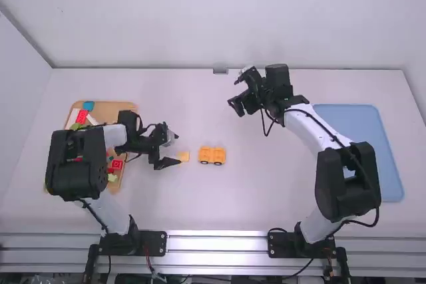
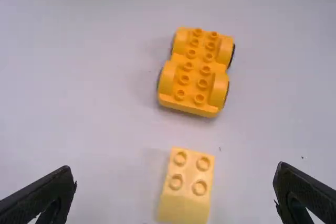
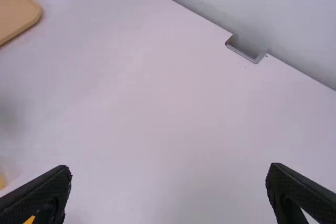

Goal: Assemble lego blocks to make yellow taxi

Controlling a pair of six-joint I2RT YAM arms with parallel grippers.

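My left gripper (image 1: 172, 150) is low over the table just left of a pale yellow block (image 1: 184, 156), with the orange-yellow car base (image 1: 212, 155) a little to its right. In the left wrist view, the left gripper (image 2: 176, 195) stands open, and the studded yellow block (image 2: 188, 184) lies between its fingers without contact; beyond it sits the wheeled car base (image 2: 195, 72), studs up. Higher up the table and right of the blocks, the right gripper (image 1: 237, 92) is held over bare table. It is open in the right wrist view (image 3: 168, 192), holding nothing.
At the left, a wooden tray (image 1: 125, 107) carries red, green, blue and white blocks, partly covered by the left arm. A blue tray (image 1: 392, 164) lies at the right, partly behind the right arm. A small metal bracket (image 1: 220, 71) sits at the table's far edge.
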